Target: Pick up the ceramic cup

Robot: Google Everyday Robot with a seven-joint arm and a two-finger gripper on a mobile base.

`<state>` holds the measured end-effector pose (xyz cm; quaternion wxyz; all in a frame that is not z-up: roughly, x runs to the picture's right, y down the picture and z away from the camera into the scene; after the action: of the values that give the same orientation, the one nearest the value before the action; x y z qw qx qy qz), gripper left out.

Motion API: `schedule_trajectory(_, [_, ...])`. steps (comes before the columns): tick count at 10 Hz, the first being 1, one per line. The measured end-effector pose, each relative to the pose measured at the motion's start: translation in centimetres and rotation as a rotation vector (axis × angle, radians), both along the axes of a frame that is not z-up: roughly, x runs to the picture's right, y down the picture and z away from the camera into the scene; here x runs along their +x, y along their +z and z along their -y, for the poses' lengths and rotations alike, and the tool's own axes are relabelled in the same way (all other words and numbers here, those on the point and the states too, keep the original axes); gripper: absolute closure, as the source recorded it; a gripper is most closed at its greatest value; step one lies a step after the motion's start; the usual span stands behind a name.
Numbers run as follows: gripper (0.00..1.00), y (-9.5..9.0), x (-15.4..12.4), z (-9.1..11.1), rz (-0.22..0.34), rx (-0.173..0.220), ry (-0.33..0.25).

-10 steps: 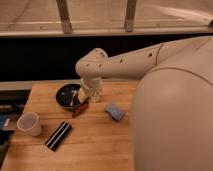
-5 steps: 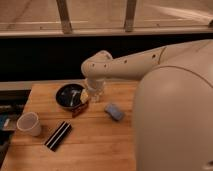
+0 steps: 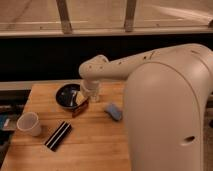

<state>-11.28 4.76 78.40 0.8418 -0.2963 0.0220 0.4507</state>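
Your tool (image 3: 81, 102) hangs at the end of the big white robot arm (image 3: 125, 65), low over the right-hand rim of the dark round bowl (image 3: 65, 95). I place everything else from that bowl. The arm comes in from the right of the bowl and bends down at the wrist, so the tool points at the pale wooden worktop (image 3: 100, 147). I judge that a stance for a grasp from above. You cannot tell from this view whether the tool is released or clenched, because its tip merges with the bowl's rim and a brownish shape just right of it. It is not holding the cup.

A small blue soft-looking lump (image 3: 114, 111) lies to the right of the bowl, a little nearer you. A flat black rectangular pack with a pale stripe (image 3: 58, 135) lies in front of the bowl, at a slant.

The small plain white ceramic cup (image 3: 29, 124) stands left of the bowl and in front of it, well apart from the tool, near the worktop's left edge. It is upright and touches nothing but the worktop, so I judge you have room on every side to come down on it.

It has no handle, tapers slightly toward its base, and its wide round mouth faces up. It is clearly smaller than the bowl. It looks smooth and rigid, so expect it to slip rather than give if your grip lands off-centre.
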Motion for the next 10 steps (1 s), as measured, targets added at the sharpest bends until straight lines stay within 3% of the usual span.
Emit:
schedule_trajectory(4, [0.32, -2.6, -7.0, 1.1, 0.080, -0.003, -0.129])
schedule_trajectory(10, [0.32, -4.6, -17.0, -0.9, 0.213, 0.002, -0.362])
